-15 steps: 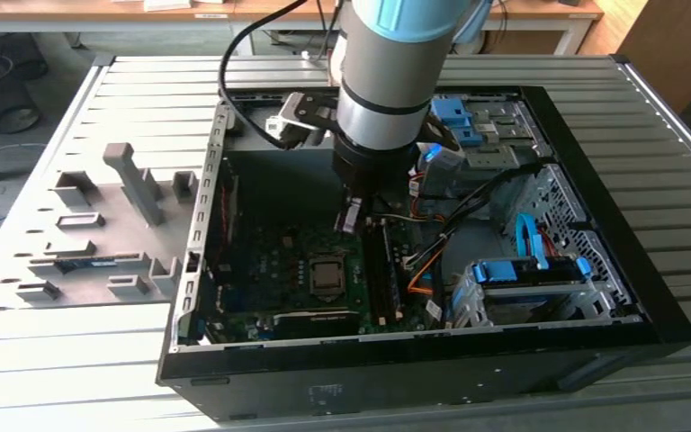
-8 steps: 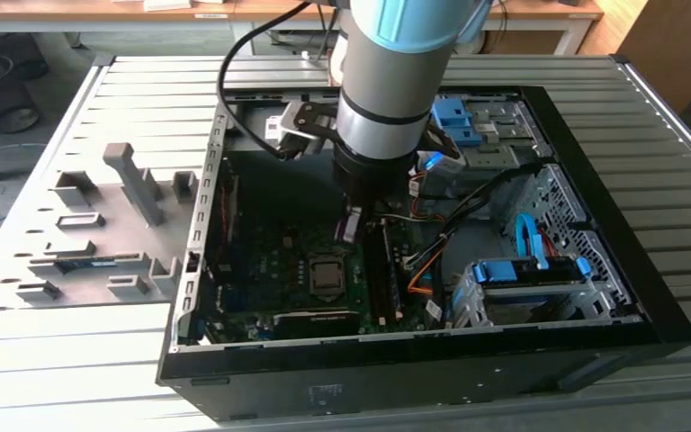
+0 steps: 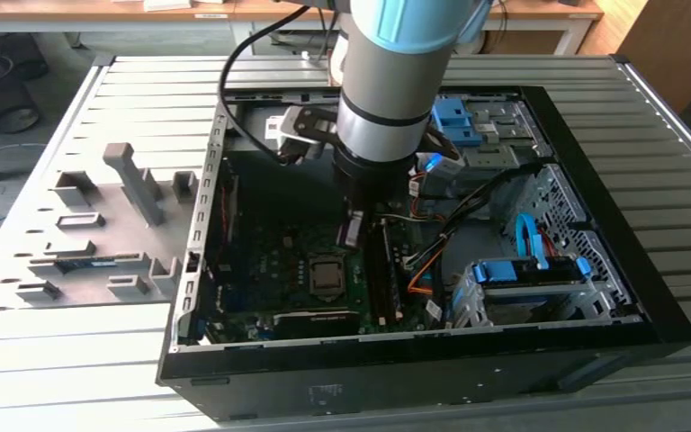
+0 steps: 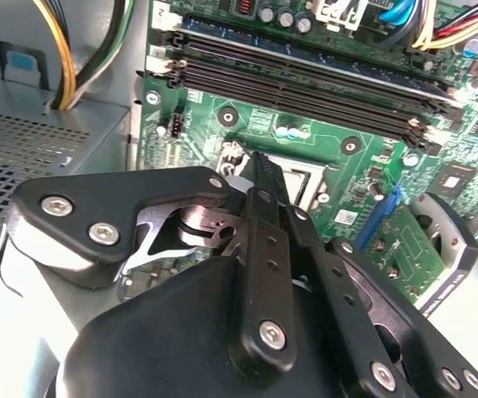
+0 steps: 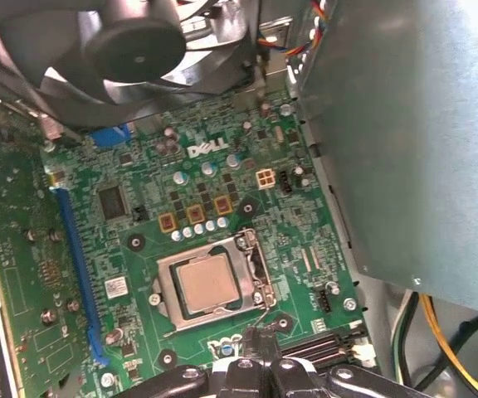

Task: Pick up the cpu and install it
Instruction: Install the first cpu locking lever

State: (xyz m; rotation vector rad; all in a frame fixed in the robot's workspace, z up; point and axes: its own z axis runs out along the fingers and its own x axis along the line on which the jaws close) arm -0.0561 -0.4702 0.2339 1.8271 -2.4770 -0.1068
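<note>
The cpu (image 5: 208,282) is a small silver-grey square lying flat inside the dark socket frame (image 5: 163,292) on the green motherboard (image 5: 222,166). In the exterior view the cpu (image 3: 324,274) shows low in the open computer case (image 3: 586,297). My gripper (image 3: 352,230) reaches down into the case just above the board and beside the socket. Its black fingers (image 4: 260,186) are pressed together with nothing between them. In the first wrist view the gripper (image 5: 256,338) sits at the socket's edge nearest the memory slots. It is apart from the cpu.
Black memory slots (image 4: 305,83) run alongside the socket. A black fan (image 5: 131,41), a grey metal box (image 5: 405,124) and yellow cables (image 4: 60,58) crowd the board. Blue drive bays (image 3: 525,270) fill the exterior view's right. A grey fixture tray (image 3: 94,234) lies outside the case.
</note>
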